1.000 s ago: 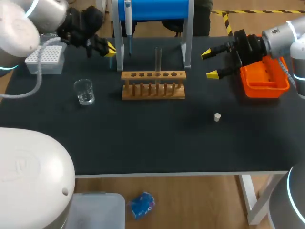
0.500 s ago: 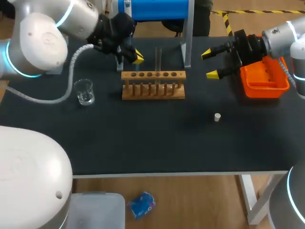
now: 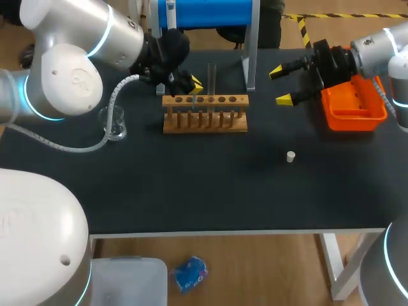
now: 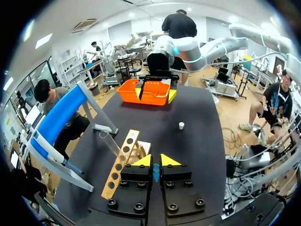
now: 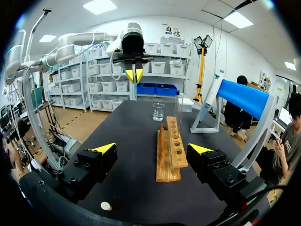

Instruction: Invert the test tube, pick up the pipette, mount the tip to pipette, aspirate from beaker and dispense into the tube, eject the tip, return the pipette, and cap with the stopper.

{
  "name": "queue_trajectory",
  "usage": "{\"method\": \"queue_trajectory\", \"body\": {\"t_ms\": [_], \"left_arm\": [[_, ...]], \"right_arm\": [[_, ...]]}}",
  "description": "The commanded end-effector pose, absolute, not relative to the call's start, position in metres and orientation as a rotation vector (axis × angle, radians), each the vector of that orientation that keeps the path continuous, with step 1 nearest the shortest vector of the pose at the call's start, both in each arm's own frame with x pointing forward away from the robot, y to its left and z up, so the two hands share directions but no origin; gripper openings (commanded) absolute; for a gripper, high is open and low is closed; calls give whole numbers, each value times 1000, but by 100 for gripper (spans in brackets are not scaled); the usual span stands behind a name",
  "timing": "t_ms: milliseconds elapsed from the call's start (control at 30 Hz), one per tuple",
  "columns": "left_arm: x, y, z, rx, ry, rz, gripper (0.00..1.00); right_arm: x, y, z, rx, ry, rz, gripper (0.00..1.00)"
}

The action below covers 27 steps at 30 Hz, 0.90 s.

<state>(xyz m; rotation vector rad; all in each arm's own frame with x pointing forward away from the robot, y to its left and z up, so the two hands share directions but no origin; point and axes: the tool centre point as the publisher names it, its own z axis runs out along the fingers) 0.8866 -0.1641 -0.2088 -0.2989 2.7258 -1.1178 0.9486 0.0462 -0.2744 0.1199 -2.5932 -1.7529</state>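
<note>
**Left arm swings in to the rack**

Over the last second our left gripper [image 3: 194,83] has left the far side of the table by the tip box, passed the pipette [image 3: 171,25] on its stand, and come in at the end of the wooden rack [image 3: 204,115]. Our right gripper [image 3: 280,86] has not moved; its fingers are spread wide, with nothing between them, just beside the orange bin [image 3: 354,108]. We judge this as the approach for mounting the tip on the pipette.

The left fingers sit close together, only a sliver of gap between their yellow tips, and seem to hold something small and blue. They will likely need to part before any new grasp.

The test tube [image 3: 211,78] stands upright in the rack, just ahead of the left fingertips and a little off to one side. It is near them but not touching, and not between them. The stopper [image 3: 291,156] lies well apart from both grippers.
</note>
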Motion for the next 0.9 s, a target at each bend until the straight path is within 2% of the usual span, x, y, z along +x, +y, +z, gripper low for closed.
{"method": "queue_trajectory", "body": {"t_ms": [33, 333, 700, 900], "left_arm": [[887, -164, -208, -299, 2732, -1113, 0], [887, -164, -208, -299, 2732, -1113, 0], [887, -164, -208, -299, 2732, -1113, 0], [879, -181, -209, -273, 2736, -1137, 0]], "right_arm": [[949, 45, -274, 122, -2593, -1752, 100], [934, 54, -250, 132, -2549, -1803, 100], [883, 68, -235, 93, -2421, -1998, 100], [858, 75, -237, 86, -2388, -2125, 100]]}}
